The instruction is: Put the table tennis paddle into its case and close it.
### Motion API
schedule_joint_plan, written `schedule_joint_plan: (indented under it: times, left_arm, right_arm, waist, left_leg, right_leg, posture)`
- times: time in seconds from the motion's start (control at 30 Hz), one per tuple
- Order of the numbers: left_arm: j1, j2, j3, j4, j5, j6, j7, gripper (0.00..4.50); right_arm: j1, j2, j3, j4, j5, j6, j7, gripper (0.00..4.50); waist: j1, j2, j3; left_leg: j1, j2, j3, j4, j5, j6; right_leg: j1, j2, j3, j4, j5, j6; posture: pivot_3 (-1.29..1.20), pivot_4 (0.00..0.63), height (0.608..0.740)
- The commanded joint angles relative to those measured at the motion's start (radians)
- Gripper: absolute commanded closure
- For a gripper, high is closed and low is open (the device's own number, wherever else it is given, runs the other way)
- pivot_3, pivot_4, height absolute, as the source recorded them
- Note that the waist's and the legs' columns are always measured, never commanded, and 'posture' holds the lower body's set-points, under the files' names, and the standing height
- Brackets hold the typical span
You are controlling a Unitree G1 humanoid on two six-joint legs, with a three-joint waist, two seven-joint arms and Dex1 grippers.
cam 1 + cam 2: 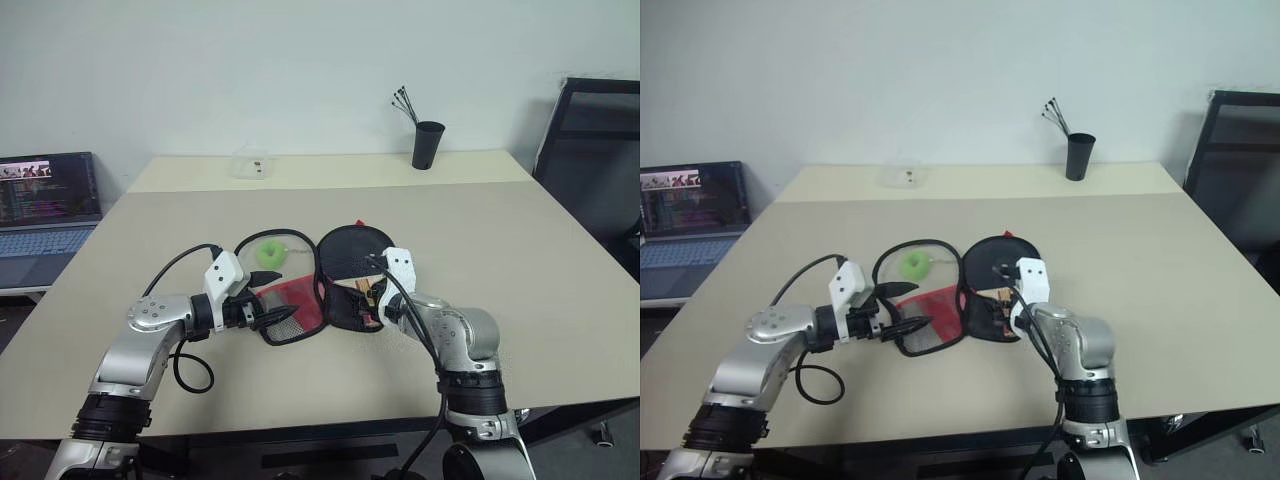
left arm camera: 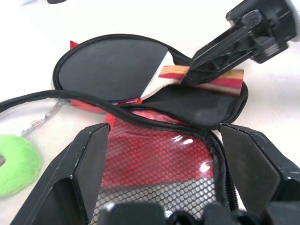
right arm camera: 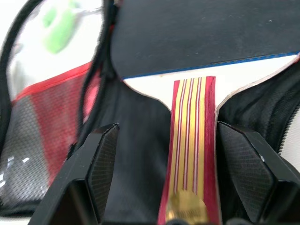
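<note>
Fingers (image 3: 243, 173) of the right gripper (image 3: 164, 178) stand spread either side of the paddle (image 2: 117, 70) handle, not clamping it. Left gripper (image 2: 164, 178) gapes wide above the case (image 1: 345, 300) flap. Paddle lies inside the unzipped case on the worktop (image 1: 520, 260).

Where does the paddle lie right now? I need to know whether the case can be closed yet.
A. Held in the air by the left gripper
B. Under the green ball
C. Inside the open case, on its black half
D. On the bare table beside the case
C: the table tennis paddle lies on the black half of the open case, with the right gripper open around its handle.
</note>
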Motion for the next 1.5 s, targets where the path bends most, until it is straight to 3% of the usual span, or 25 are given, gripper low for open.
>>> schedule_joint_plan:
  times: [0.03, 0.5, 0.6, 0.87, 1.0, 1.1, 1.2, 1.4, 1.5]
  left_arm:
    - [0.001, 0.010, 0.025, -0.038, -0.004, -0.016, 0.007, 0.43]
    - [0.008, 0.015, 0.028, -0.056, -0.007, 0.000, 0.023, 0.43]
    - [0.032, 0.026, 0.054, -0.065, -0.017, 0.015, 0.036, 0.43]
    - [0.128, 0.076, 0.159, -0.046, -0.033, 0.043, 0.055, 0.43]
    - [0.159, 0.102, 0.196, 0.006, -0.021, 0.026, 0.061, 0.43]
    - [0.160, 0.106, 0.204, 0.064, -0.004, -0.002, 0.073, 0.99]
    - [0.153, 0.103, 0.206, 0.113, 0.020, -0.030, 0.091, 1.95]
    - [0.114, 0.099, 0.189, 0.247, 0.086, -0.102, 0.146, 4.30]
    - [0.074, 0.084, 0.167, 0.309, 0.113, -0.128, 0.163, 4.48]
  right_arm:
    - [0.006, 0.003, -0.001, -0.074, 0.047, 0.041, 0.031, 0.84]
    - [0.008, 0.045, -0.010, -0.092, 0.089, 0.056, 0.039, 0.84]
    - [0.009, -0.083, 0.022, -0.164, 0.136, 0.059, 0.153, 0.84]
    - [-0.006, -0.570, 0.056, -0.349, 0.282, -0.032, 0.555, 0.84]
    - [-0.010, -0.701, 0.051, -0.354, 0.303, -0.103, 0.664, 0.84]
    - [-0.005, -0.749, 0.067, -0.342, 0.296, -0.146, 0.700, 0.81]
    - [-0.003, -0.759, 0.075, -0.331, 0.294, -0.165, 0.706, 0.81]
    - [0.002, -0.760, 0.087, -0.321, 0.290, -0.186, 0.704, 0.81]
    - [0.003, -0.760, 0.093, -0.319, 0.288, -0.192, 0.703, 0.81]
  waist:
    - [-0.002, 0.000, 0.000]
    - [-0.011, 0.000, 0.000]
    - [-0.012, 0.000, 0.000]
    - [-0.009, -0.001, 0.000]
    - [-0.009, -0.001, 0.000]
    - [-0.009, -0.001, 0.000]
    - [-0.009, -0.001, 0.000]
    - [-0.007, -0.002, 0.001]
    - [-0.006, -0.003, 0.001]
  left_leg:
    - [0.000, 0.000, 0.000, 0.000, 0.000, 0.000]
    - [0.001, 0.000, 0.000, -0.001, 0.000, 0.000]
    - [0.001, 0.000, 0.001, -0.001, 0.000, 0.000]
    - [0.001, 0.000, 0.001, -0.001, -0.001, -0.001]
    - [0.002, 0.000, 0.001, -0.001, -0.002, -0.002]
    - [0.003, 0.001, 0.001, -0.002, -0.002, -0.002]
    - [0.003, 0.001, 0.001, -0.002, -0.002, -0.002]
    - [0.002, 0.001, 0.002, -0.002, -0.002, -0.003]
    - [0.002, 0.001, 0.002, -0.001, -0.002, -0.003]
  right_leg:
    - [0.000, 0.000, 0.000, 0.000, 0.000, 0.000]
    - [0.000, 0.000, 0.001, 0.000, 0.000, 0.000]
    - [0.000, 0.000, 0.001, 0.000, 0.000, 0.000]
    - [0.000, 0.000, 0.001, -0.002, 0.000, 0.000]
    - [0.000, 0.000, 0.001, -0.002, 0.000, 0.000]
    - [0.000, 0.001, 0.001, -0.002, -0.001, -0.001]
    - [0.000, 0.001, 0.001, -0.002, -0.001, -0.001]
    - [0.000, 0.000, 0.001, -0.002, -0.001, -0.001]
    - [0.000, 0.000, 0.001, -0.002, -0.001, -0.001]
  posture:
    - [0.00, 0.150, 0.740]
    - [0.00, 0.150, 0.740]
    - [0.00, 0.150, 0.740]
    - [0.00, 0.150, 0.740]
    - [0.00, 0.150, 0.740]
    - [0.00, 0.150, 0.740]
    - [0.00, 0.150, 0.740]
    - [0.00, 0.150, 0.740]
    - [0.00, 0.150, 0.740]
